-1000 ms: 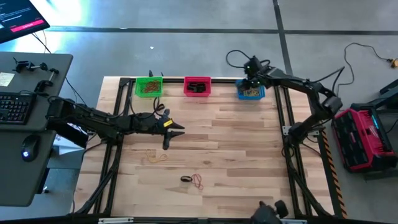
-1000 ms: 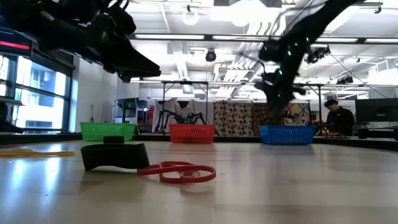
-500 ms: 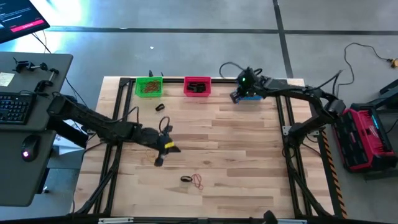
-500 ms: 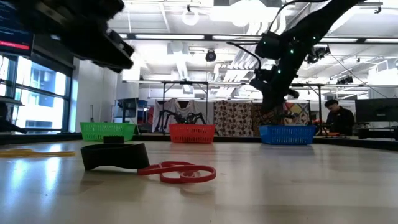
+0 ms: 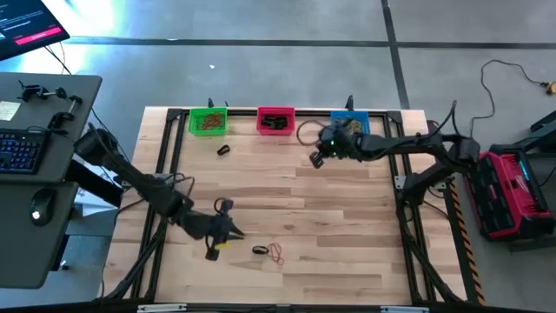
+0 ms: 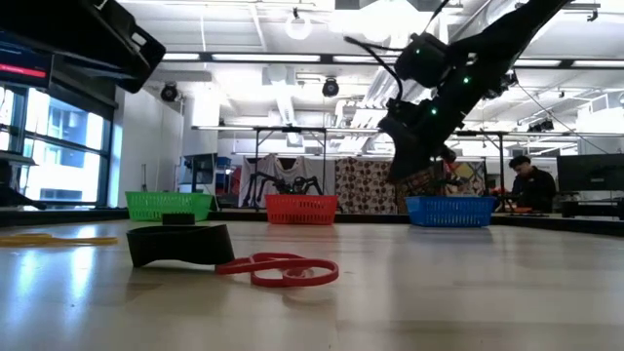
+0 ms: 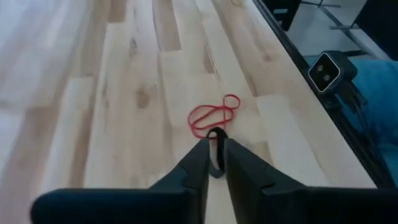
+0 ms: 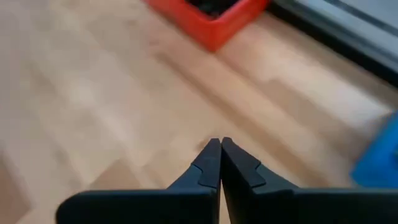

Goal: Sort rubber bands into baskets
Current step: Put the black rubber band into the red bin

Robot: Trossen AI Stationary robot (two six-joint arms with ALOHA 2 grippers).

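Observation:
A black rubber band [image 5: 259,250] and a red one [image 5: 276,253] lie flat side by side near the table's front edge. A tan band [image 6: 54,237] lies further left, and another black band [image 5: 222,149] lies before the green basket [image 5: 208,121]. The red basket [image 5: 275,120] and blue basket [image 5: 352,126] stand in the same row along the far edge. My left gripper [image 5: 211,252] hangs above the table just left of the black band [image 7: 216,152], a narrow gap between its fingers and nothing in it. My right gripper [image 5: 314,160] is shut and empty, above the wood in front of the red and blue baskets.
Black frame rails run along the table's left, right and far sides. A small camera [image 7: 328,71] sits at the near edge. A desk with a keyboard [image 5: 22,148] stands left of the table and a red case [image 5: 508,191] right of it. A person [image 6: 526,180] sits far behind.
My left gripper has gone from mid-table toward the near edge, ending close to the black and red bands. My right gripper has left the blue basket and come toward the table's left and near side, out over the wood. The bands on the table have stayed in place.

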